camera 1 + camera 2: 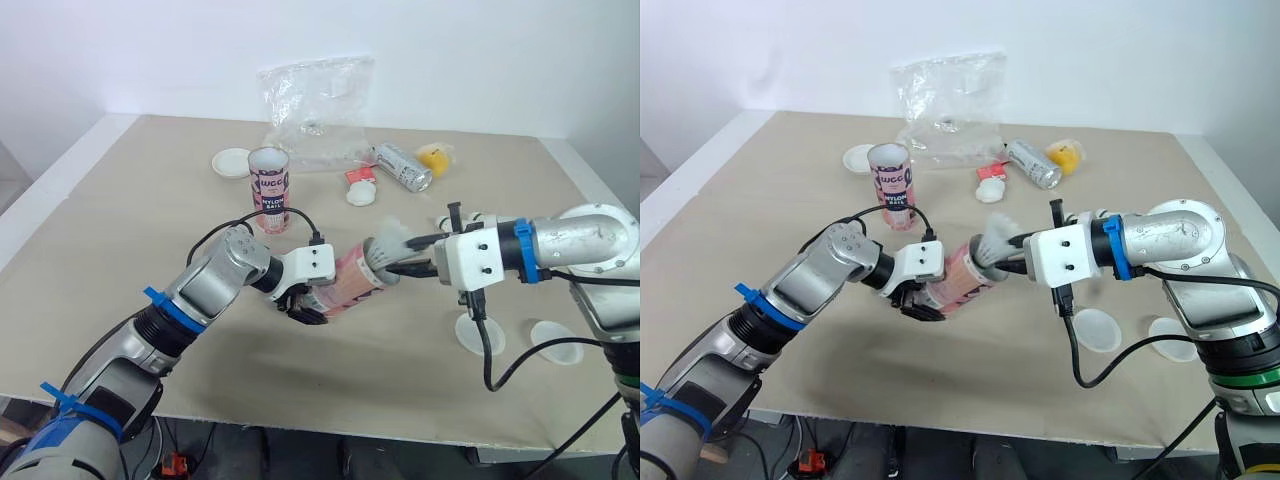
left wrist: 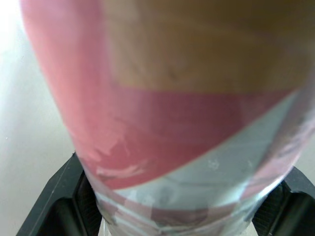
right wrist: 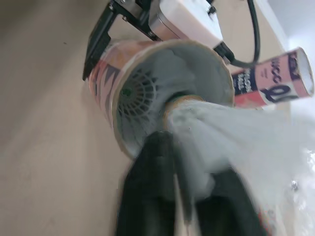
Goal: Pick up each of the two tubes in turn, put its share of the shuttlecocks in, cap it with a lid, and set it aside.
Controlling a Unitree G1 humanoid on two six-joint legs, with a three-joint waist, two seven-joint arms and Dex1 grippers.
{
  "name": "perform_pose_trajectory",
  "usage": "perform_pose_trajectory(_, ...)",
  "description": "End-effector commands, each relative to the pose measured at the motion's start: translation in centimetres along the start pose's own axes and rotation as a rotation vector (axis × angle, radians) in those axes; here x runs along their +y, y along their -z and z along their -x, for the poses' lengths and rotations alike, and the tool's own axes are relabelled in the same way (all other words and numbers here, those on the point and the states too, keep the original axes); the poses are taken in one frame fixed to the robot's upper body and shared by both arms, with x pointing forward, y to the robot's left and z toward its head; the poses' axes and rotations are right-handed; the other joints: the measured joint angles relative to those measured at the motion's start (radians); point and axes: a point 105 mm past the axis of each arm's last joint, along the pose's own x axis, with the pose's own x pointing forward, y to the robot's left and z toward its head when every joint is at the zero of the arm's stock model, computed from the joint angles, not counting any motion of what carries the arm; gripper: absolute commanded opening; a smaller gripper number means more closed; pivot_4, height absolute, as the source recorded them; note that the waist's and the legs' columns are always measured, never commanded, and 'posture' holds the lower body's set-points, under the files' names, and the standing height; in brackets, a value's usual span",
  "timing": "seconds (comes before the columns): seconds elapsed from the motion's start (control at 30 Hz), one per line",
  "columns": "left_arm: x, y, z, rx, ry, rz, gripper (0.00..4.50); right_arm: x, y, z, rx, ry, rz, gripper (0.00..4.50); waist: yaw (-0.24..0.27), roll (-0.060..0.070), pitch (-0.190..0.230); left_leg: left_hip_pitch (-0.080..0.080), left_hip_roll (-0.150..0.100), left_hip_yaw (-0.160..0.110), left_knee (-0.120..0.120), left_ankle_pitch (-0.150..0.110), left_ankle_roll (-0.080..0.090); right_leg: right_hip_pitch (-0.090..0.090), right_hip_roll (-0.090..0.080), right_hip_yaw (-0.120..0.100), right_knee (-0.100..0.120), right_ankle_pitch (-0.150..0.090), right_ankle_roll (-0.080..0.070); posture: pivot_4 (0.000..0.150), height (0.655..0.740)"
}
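Pink-and-white cardboard shuttlecock tube [image 1: 352, 282] is clamped across its lower body by the left gripper [image 1: 303, 304], whose two black fingers [image 2: 56, 196] press against opposite sides of it. The hold keeps the tube off the beige table [image 1: 110, 230], tilted at a slant, with its open mouth turned toward the other arm. That angle seems chosen so the mouth meets the incoming load head-on. The right gripper [image 1: 398, 257] pinches a white feathered shuttlecock [image 3: 231, 147] by its skirt, narrow cork end leading, and the cork sits at the middle of the mouth. Deeper in the tube, the right wrist view shows a ribbed white skirt [image 3: 140, 93], which looks like another shuttlecock seated inside.

The tube itself is a rigid cylinder with a broad pink band, pale printed patches and a thick cardboard-coloured rim; its surface looks glossy and slightly scuffed. Well behind it, a second pink tube [image 1: 269, 188] stands upright and open on the table. Near the right arm, two round white lids [image 1: 479, 334] lie flat — close at hand, probably for capping once this tube has its share.
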Motion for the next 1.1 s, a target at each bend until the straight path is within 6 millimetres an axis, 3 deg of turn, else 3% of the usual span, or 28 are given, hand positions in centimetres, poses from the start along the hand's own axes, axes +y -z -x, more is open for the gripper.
perform_pose_trajectory(0.03,-0.1,1.0,-0.4,0.033,-0.022,0.027,3.28,-0.9,-1.7,0.7,-0.060,0.002,0.000,2.71,0.001,0.000,0.000,0.000,0.000,0.000,0.000,0.000,0.000,0.001,0.000,0.000,0.000,0.000,0.000,0.150,0.7400)
perform_pose_trajectory(0.1,-0.2,1.2,-0.4,0.037,-0.024,0.030,3.28,-1.7,-2.8,1.5,-0.145,0.049,-0.099,3.73,0.002,0.000,0.000,-0.001,0.000,-0.001,0.000,0.000,0.000,0.001,0.000,-0.001,0.000,0.000,0.000,0.150,0.7400)
perform_pose_trajectory(0.2,-0.2,1.5,-0.3,0.046,-0.025,0.030,3.28,-2.8,-3.6,3.1,-0.240,0.123,-0.288,4.47,0.002,0.000,0.000,-0.001,0.001,-0.001,0.000,0.000,0.000,0.001,0.000,-0.001,0.000,0.000,0.000,0.150,0.7400)
perform_pose_trajectory(0.27,-0.2,1.6,-0.3,0.052,-0.027,0.027,3.28,-3.6,-3.1,4.5,-0.278,0.201,-0.417,4.47,0.002,0.000,0.000,-0.001,0.001,-0.001,0.000,0.000,0.000,0.001,0.000,-0.001,0.000,0.000,-0.001,0.150,0.7400)
perform_pose_trajectory(0.43,-0.2,1.5,-0.4,0.055,-0.018,0.015,3.28,-3.4,-1.7,6.3,-0.293,0.270,-0.646,4.47,0.001,0.000,0.000,-0.001,0.002,-0.002,0.000,0.000,0.000,0.001,0.001,-0.002,0.000,0.000,-0.001,0.150,0.7400)
perform_pose_trajectory(0.6,-0.4,0.9,-0.6,0.050,0.004,-0.011,3.28,-2.4,-1.1,4.7,-0.247,0.238,-0.682,4.47,0.001,0.001,0.000,-0.001,0.002,-0.002,0.000,0.000,0.001,0.001,0.002,-0.002,0.000,0.001,-0.001,0.150,0.7400)
perform_pose_trajectory(0.87,-0.2,0.8,-0.6,0.055,0.010,-0.022,3.28,-1.8,-0.9,1.1,-0.122,0.064,-0.538,1.13,0.001,0.001,0.000,-0.001,0.001,-0.002,0.000,0.000,0.000,-0.003,0.001,-0.003,0.000,0.000,-0.001,0.150,0.7400)
perform_pose_trajectory(0.9,-0.1,0.8,-0.5,0.055,0.010,-0.022,3.28,-1.9,-1.0,0.8,-0.127,0.048,-0.533,0.94,0.001,0.001,0.000,-0.002,0.001,-0.002,0.000,0.000,0.000,-0.002,0.001,-0.003,0.000,0.000,-0.001,0.150,0.7400)
perform_pose_trajectory(0.97,-0.1,0.8,-0.5,0.056,0.009,-0.024,3.28,-1.7,-1.3,-0.1,-0.119,-0.029,-0.507,0.07,0.002,0.001,0.000,-0.003,0.001,-0.002,0.000,0.000,0.000,-0.002,0.001,-0.003,0.000,0.000,-0.001,0.150,0.7400)
perform_pose_trajectory(1.1,0.0,0.7,-0.6,0.053,0.008,-0.025,3.28,-1.2,-1.0,-1.7,-0.074,-0.156,-0.446,0.07,0.002,0.001,0.000,-0.003,0.002,-0.003,0.000,0.000,0.000,-0.003,0.002,-0.003,0.000,0.000,-0.001,0.150,0.7400)
